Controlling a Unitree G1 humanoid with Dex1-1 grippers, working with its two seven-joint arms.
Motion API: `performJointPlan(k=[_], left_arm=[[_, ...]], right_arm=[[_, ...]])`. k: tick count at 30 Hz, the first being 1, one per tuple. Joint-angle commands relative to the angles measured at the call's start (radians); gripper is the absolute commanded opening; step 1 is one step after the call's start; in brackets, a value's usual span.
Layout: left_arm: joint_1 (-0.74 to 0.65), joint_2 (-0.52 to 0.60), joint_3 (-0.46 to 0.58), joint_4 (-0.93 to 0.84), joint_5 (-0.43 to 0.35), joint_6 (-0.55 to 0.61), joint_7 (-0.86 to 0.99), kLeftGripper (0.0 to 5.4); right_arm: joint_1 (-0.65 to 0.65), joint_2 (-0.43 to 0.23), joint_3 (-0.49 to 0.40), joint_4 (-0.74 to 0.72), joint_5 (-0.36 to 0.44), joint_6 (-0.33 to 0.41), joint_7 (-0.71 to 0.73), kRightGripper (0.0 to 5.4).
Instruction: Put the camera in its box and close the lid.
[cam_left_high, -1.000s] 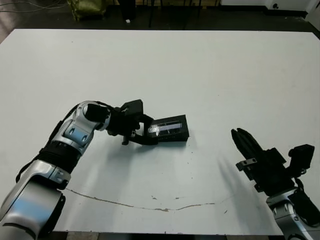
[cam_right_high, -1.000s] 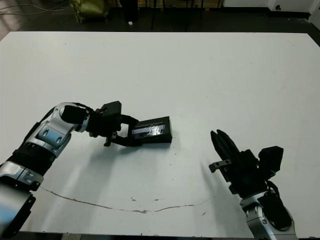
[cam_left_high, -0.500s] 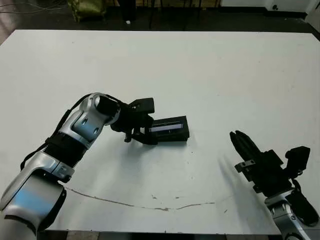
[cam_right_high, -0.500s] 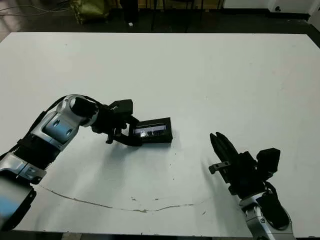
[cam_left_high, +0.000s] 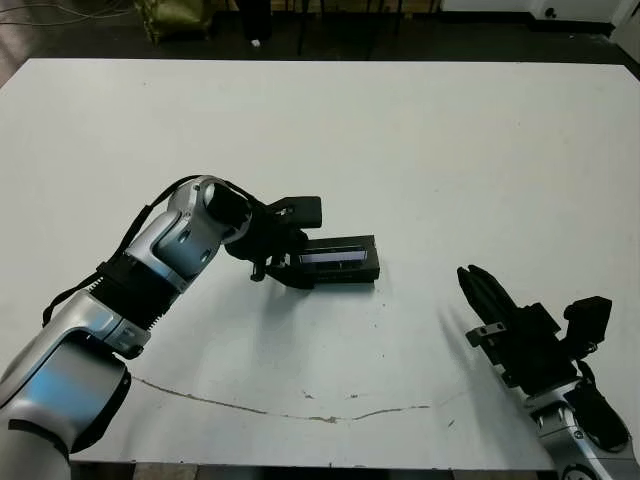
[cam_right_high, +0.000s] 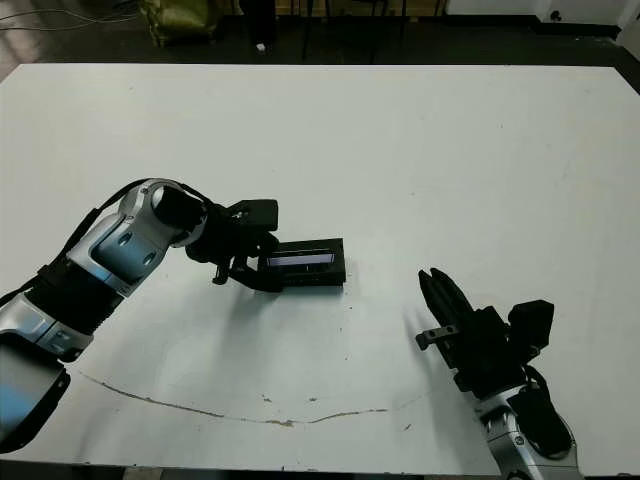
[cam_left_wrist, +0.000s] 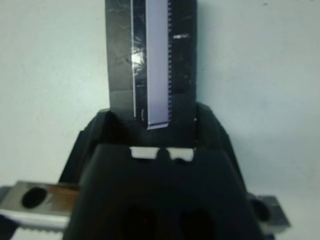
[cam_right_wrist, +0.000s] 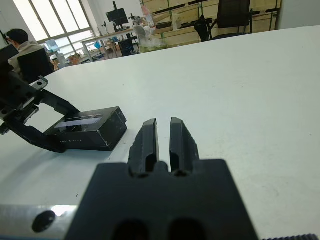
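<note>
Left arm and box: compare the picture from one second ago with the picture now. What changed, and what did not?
The left arm's elbow and wrist swung forward and toward the middle; the left gripper stayed at the near end of the box. The lid looks flatter now, its window glare gone. The box kept its place. The right gripper stayed apart, barely shifted.

Bright even light, soft shadows; blurry, glare-washed left wrist view.
</note>
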Motion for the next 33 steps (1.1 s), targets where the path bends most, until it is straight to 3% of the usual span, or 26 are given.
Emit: performJointPlan(k=[1,10,24,33], left_arm=[[0.0,-0.003,-0.035,0.016,0.03,-0.007,-0.003,2.21],[-0.002,-0.031,-0.045,0.028,0.023,0.053,0.009,2.21],[0.016,-0.024,-0.019,0.056,0.008,-0.071,0.016,5.38],[0.021,-0.025,0.005,0.074,-0.02,-0.077,0.004,5.38]], right_arm=[[0.008,0.0,-0.001,0.01,0.007,0.005,0.01,0.0],[0.009,-0.006,0.001,-0.003,0.007,0.013,0.013,0.0],[0.009,0.007,-0.001,0.018,0.009,0.003,0.01,0.0],[0.006,0.0,-0.002,0.007,0.016,0.007,0.018,0.0]])
